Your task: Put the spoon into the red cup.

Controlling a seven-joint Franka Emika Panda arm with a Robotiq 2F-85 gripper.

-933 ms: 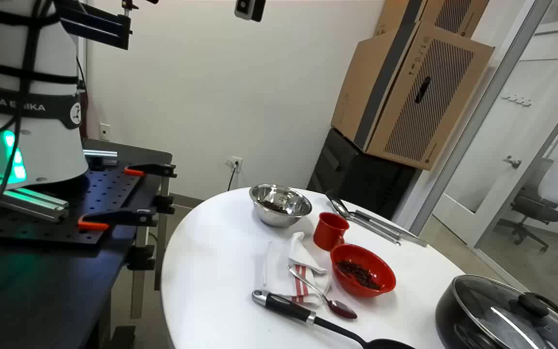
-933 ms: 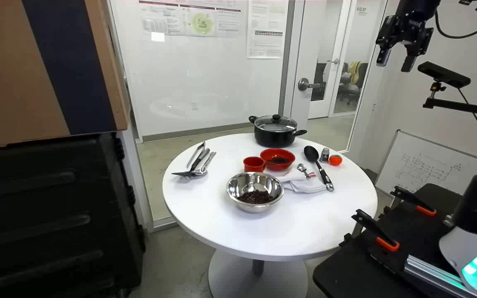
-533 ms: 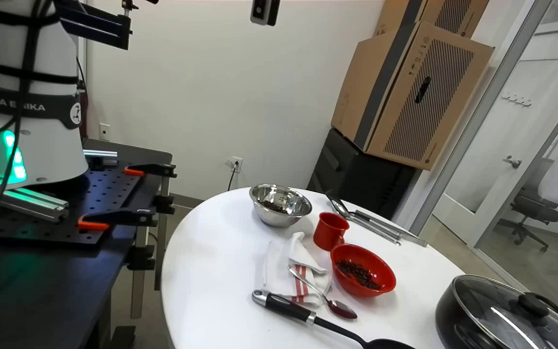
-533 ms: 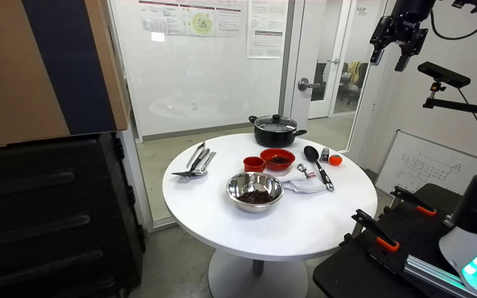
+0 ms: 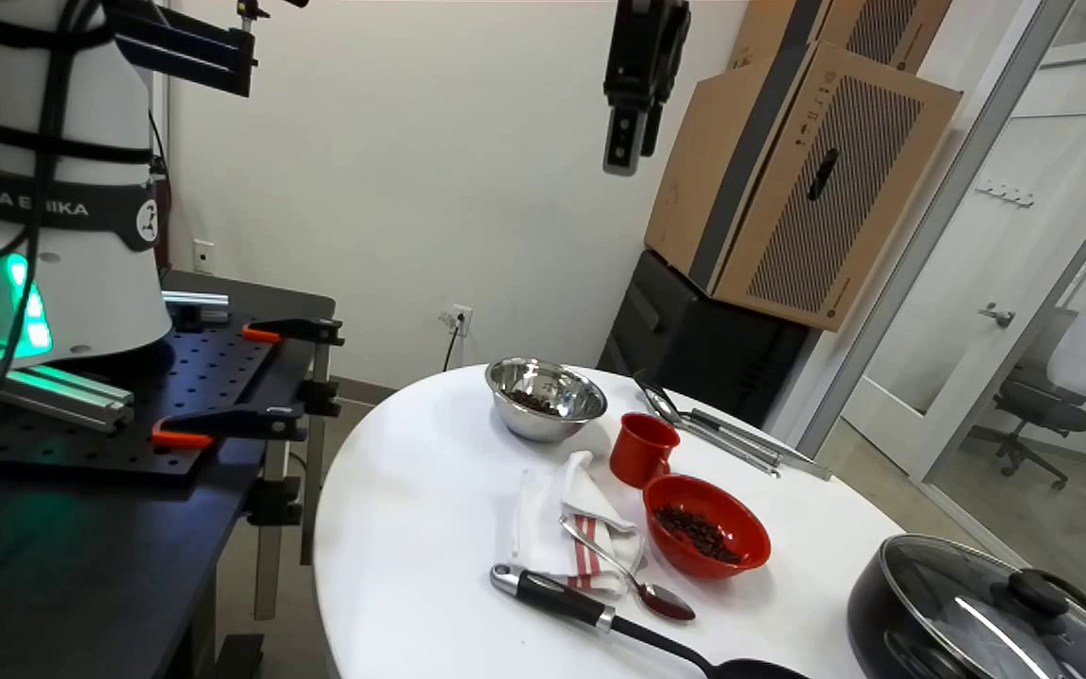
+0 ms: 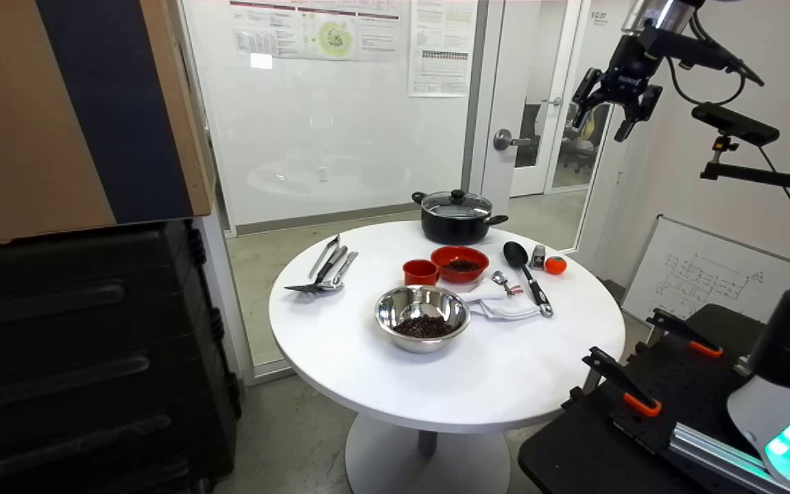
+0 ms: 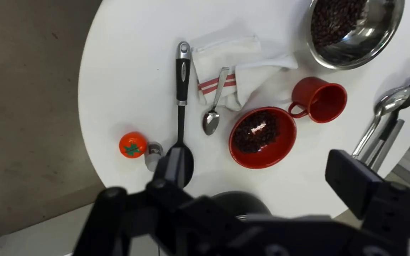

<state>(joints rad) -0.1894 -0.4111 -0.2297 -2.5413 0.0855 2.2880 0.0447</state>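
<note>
With the end effector (image 6: 601,130) empty and spread wide well above the counter (image 7: 130,78), the spoon (image 7: 213,113), its handle across the towel (image 7: 255,76), should be pinched shallowly near the handle's tip, no towel caught, and be tipped bowl-down into the red cup (image 7: 315,99).

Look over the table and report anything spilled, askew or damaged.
Only the towel looks untidy: it lies rumpled, one flap folded over unevenly, and the small spoon slants across it with its head past the edge. The red cup stands upright, and beans show only inside the red bowl and metal bowl. I see no damage.
</note>
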